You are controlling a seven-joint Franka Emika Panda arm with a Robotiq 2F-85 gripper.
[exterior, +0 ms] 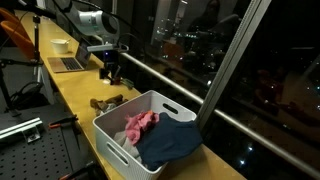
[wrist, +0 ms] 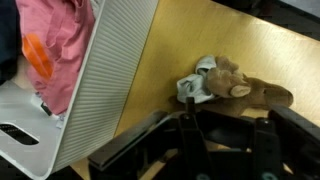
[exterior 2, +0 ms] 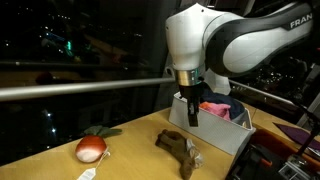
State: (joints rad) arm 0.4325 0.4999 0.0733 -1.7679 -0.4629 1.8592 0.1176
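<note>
A round red-orange ball (exterior 2: 90, 150) with a green leaf sits on the smooth wooden counter (exterior 2: 140, 165), well apart from the white ribbed plastic basket (exterior 2: 238, 135). Nearer that basket, the floppy brown plush toy (exterior 2: 178, 148) lies slumped flat, too soft to stand. Above the toy and just beside the basket, the black Robotiq gripper (exterior 2: 193, 118) hangs fingers-down and empty, though I cannot tell how far its jaws are parted; crumpled pink cloth (exterior 2: 215, 105) sags inside the basket.

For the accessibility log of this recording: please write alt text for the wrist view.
The robot's hand, jaws apart, hangs over a brown plush toy lying on a wooden tabletop. To the toy's left in the picture stands a white ribbed basket holding pink cloth.
</note>
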